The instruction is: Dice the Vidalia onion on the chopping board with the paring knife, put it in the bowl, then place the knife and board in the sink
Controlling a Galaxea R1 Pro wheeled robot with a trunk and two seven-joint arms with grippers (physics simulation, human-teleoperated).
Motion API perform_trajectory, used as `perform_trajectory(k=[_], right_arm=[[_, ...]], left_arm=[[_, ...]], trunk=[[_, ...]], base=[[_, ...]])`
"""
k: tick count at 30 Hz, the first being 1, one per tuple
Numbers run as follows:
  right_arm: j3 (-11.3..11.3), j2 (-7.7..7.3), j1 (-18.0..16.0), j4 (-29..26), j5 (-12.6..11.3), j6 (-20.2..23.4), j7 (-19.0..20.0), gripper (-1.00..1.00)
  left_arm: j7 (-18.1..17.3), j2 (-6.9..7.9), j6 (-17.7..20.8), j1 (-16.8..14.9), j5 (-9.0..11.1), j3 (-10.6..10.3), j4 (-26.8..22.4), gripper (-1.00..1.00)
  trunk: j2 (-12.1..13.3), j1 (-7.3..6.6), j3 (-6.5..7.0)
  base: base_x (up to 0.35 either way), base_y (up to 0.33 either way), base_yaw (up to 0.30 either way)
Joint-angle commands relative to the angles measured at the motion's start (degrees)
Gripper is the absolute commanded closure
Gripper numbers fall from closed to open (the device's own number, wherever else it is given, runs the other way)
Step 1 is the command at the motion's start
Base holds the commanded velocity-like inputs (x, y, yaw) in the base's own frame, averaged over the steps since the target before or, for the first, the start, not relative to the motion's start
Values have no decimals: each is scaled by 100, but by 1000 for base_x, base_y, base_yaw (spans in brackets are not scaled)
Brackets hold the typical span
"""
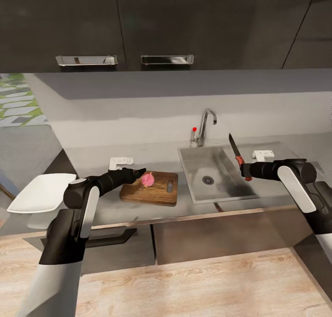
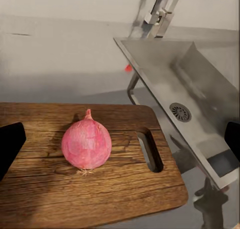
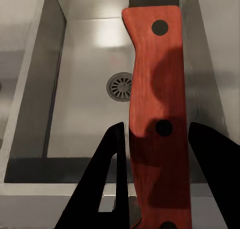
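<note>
Onion [image 1: 147,179] sitting whole on the chopping board [image 1: 159,194] on the countertop [image 1: 92,158], left gripper [image 1: 138,172] spread open right beside it, right gripper [image 1: 244,169] clamped on the paring knife [image 1: 237,156], blade up over the sink [image 1: 207,181], white bowl [image 1: 41,192] far left

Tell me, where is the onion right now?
The onion sits whole on the chopping board, left of the sink, just past the left tool.

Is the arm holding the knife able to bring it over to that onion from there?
Probably yes: the right end effector holds the paring knife above the sink, with open air toward the onion.
</note>
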Motion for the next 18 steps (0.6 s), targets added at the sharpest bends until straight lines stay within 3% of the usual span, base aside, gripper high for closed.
perform_trajectory(k=[1,3,5,6,7,9,11,13,18], right_arm=[[98,-4,-8,-3,-37,11,-44,100],[351,1,-9,-2,-34,-15,-55,100],[947,4,-9,-2,-5,-293,-98,100],[1068,5,-8,-2,2,-380,-125,100],[1636,2,-8,-2,33,-763,-445,100],[1991,0,-8,-2,44,-898,-876,100],[2202,0,-7,-2,44,-956,-1315,100],[2275,-1,-5,-2,43,-975,-1556,100],[2337,0,-10,-3,45,-991,-1791,100]], left_arm=[[19,1,43,-5,53,6,-1,-100],[17,14,43,-5,53,7,1,-100],[16,104,41,-5,53,4,3,-100],[16,125,42,-5,53,3,3,-100],[16,204,43,-5,53,1,4,-100],[16,238,43,-5,53,0,4,-100],[16,257,43,-5,53,-6,4,-100],[16,264,43,-5,53,-7,4,-100],[14,269,38,-5,53,-22,0,-100]], trunk=[[-12,3,-12],[-12,3,-12],[-12,3,-12],[-12,3,-12],[-12,3,-12],[-12,3,-12],[-12,3,-12],[-12,3,-12],[-12,3,-12]], base=[[0,24,-86],[0,14,-50],[0,5,-19],[0,3,-12],[0,1,-4],[0,1,-2],[0,0,-1],[0,0,0],[0,0,0]])
